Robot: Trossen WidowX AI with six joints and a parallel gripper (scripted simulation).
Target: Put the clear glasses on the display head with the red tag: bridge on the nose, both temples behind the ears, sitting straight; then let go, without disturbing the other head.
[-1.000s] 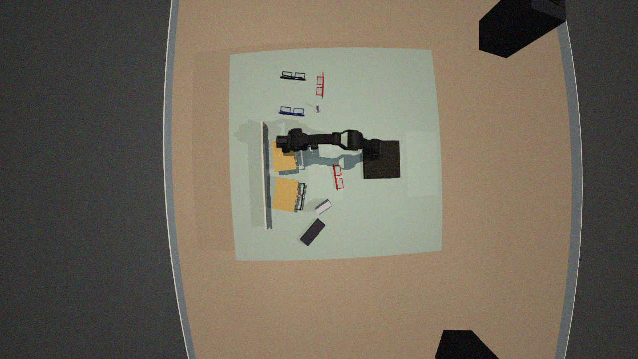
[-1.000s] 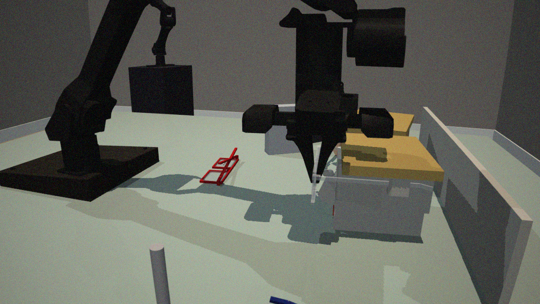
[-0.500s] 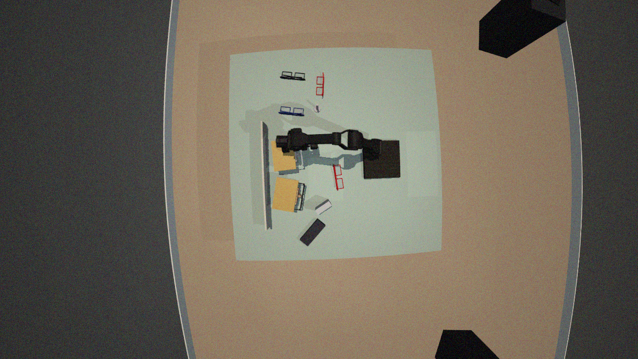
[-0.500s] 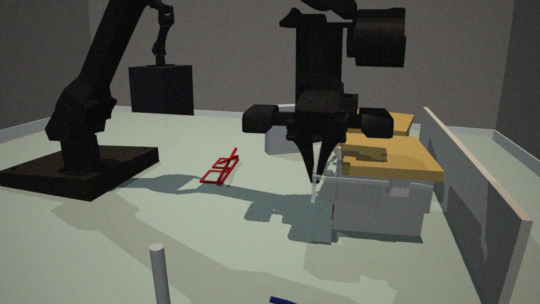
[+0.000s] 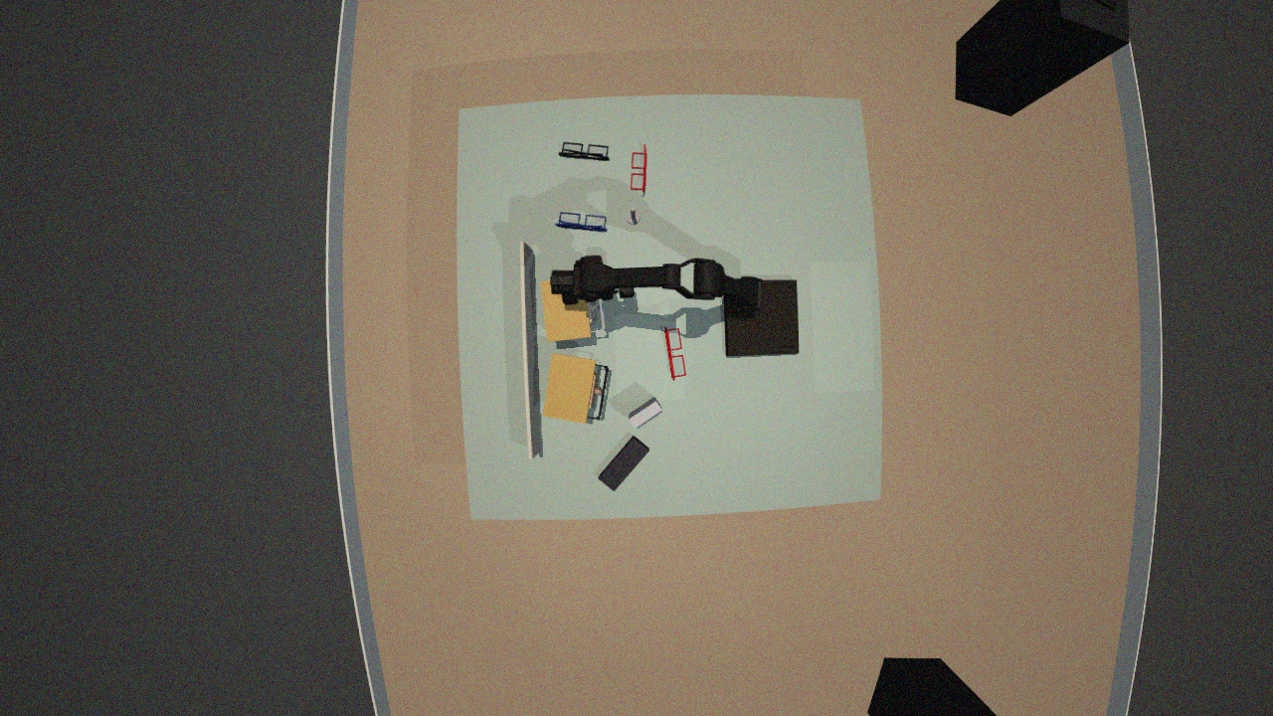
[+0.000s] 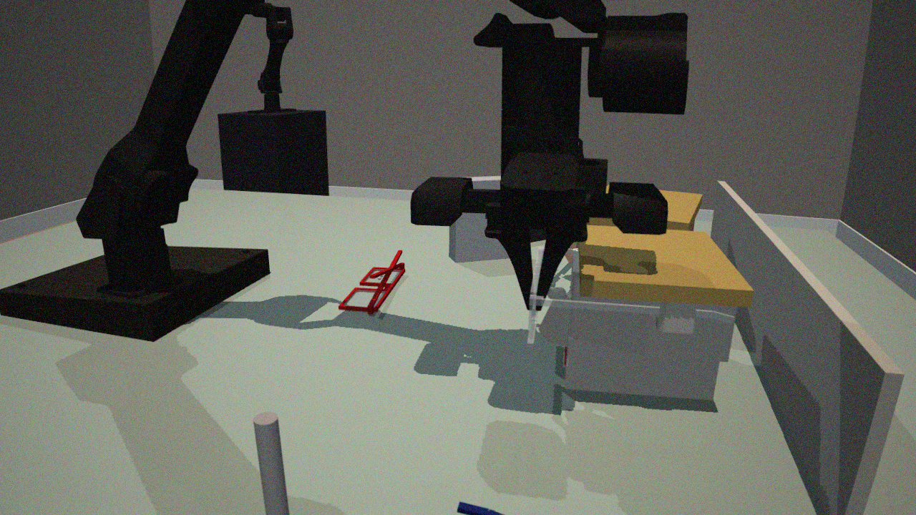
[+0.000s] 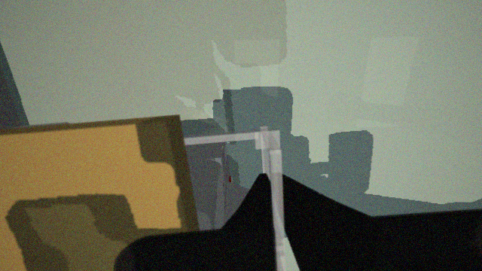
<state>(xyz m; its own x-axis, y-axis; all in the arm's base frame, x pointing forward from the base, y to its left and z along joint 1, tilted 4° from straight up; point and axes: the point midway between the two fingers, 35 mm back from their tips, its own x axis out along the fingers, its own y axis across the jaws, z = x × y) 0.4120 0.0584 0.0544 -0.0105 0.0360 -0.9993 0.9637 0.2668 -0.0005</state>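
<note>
The clear glasses (image 6: 532,326) (image 7: 276,211) are held by their front frame in my gripper (image 6: 534,307) (image 7: 269,180), which is shut on them. The near temple runs back along the side of the head with the red tag, just below its yellow top. This head (image 5: 566,320) (image 6: 647,358) is grey with a yellow slab top (image 7: 75,162); a sliver of the red tag (image 6: 565,355) (image 7: 230,178) shows on its front. The glasses' front stands a little ahead of the face. The nose, the far temple and the ear contact are hidden or unclear.
The other head (image 5: 568,387) wears dark glasses (image 5: 605,392) close beside. A low wall (image 5: 531,356) (image 6: 800,282) stands behind both heads. Red glasses (image 5: 673,353) (image 6: 371,287), a white-topped block (image 5: 644,412), a dark block (image 5: 623,462), blue glasses (image 5: 581,221) and a post (image 6: 271,464) stand around.
</note>
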